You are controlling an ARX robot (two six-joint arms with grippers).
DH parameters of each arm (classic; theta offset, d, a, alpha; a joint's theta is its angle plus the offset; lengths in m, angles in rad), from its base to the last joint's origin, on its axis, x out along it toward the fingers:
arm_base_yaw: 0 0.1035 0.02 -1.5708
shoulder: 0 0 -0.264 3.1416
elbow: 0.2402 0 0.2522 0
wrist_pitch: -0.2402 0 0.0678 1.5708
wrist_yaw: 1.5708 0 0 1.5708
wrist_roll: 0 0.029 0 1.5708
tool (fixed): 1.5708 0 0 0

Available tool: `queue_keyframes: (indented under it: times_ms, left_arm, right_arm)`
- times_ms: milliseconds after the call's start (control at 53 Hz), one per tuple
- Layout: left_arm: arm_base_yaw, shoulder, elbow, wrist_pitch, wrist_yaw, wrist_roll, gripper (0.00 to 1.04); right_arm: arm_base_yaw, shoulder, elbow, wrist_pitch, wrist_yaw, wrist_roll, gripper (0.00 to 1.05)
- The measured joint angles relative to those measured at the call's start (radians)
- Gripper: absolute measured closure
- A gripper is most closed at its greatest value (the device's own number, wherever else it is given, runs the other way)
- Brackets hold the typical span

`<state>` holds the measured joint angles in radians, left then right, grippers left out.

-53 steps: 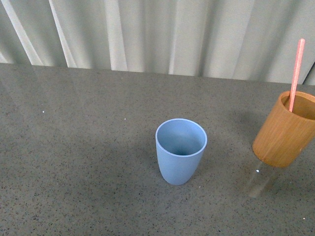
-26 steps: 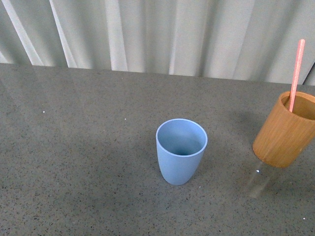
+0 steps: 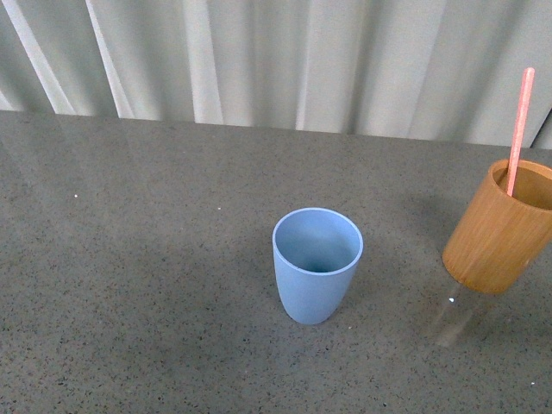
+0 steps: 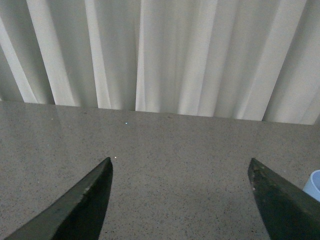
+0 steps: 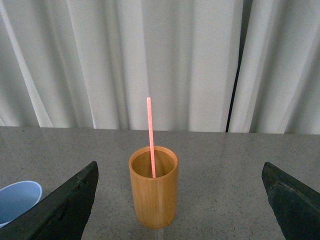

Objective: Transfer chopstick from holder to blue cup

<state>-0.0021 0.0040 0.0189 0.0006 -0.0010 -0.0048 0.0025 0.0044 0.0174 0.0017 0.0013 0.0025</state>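
Observation:
The light-blue cup stands empty and upright at the middle of the grey table. The orange-brown bamboo holder stands at the right edge of the front view with one pink chopstick upright in it. In the right wrist view the holder and chopstick stand ahead of my open, empty right gripper, a little to one side, with the blue cup's rim at the frame's edge. My left gripper is open and empty over bare table, the blue cup's edge beside one finger. Neither arm shows in the front view.
The speckled grey tabletop runs back to a white pleated curtain along its far edge. A faint reflection lies on the table below the holder.

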Motion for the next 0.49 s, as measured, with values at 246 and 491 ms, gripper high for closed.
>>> queue_keyframes:
  times_ms: [246,491]
  left_arm:
    - [0.0,0.0,0.0,0.0,0.0,0.0,0.07]
    - [0.0,0.0,0.0,0.0,0.0,0.0,0.07]
  right_arm:
    - [-0.071,0.623,0.086,0.24,0.034,0.075,0.1]
    - [-0.068,1.135,0.184,0.659,-0.05,0.045,0.1]
